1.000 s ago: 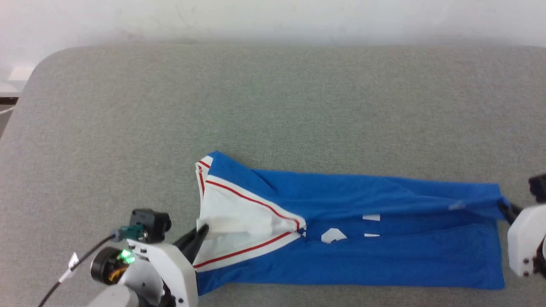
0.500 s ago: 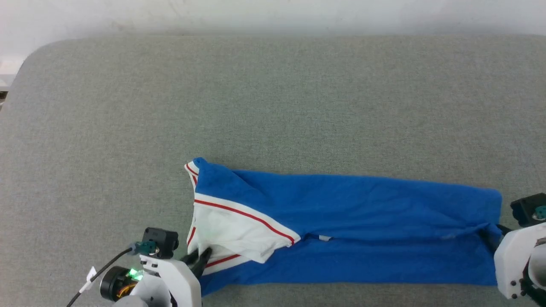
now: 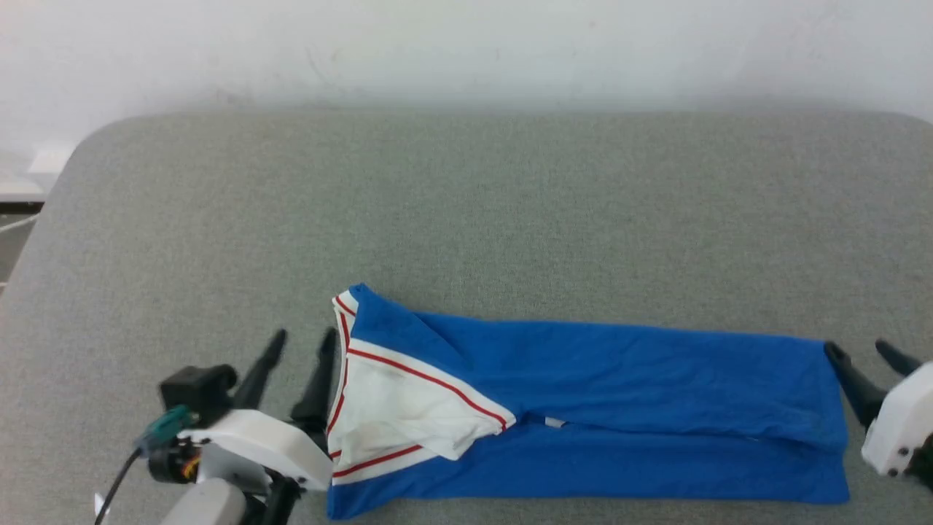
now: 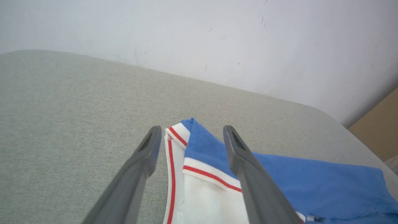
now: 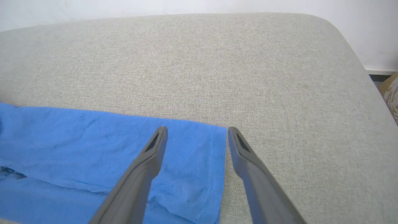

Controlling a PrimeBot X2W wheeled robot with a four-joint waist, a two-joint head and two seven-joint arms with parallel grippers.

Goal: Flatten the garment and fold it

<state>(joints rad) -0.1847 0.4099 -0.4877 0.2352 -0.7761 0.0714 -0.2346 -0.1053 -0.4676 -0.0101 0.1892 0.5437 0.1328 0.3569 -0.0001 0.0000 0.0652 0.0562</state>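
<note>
A royal-blue jersey T-shirt with a white, red-striped short sleeve is seen folded lengthwise into a long band. It is laid flat across the near part of a grey fabric-covered table with rounded corners. The white sleeve is turned towards the robot's left and the blue hem towards its right.

The left gripper is released, its two dark fingers spread and nothing clasped between them. It is placed just beside the sleeve end. In the left wrist view the striped sleeve edge is seen below the gap, with one finger over grey cloth and the other over the shirt.

The right gripper is likewise released and empty, at the hem end. In the right wrist view the hem's far corner is framed by its fingers. Neither gripper is touching the cloth.
</note>
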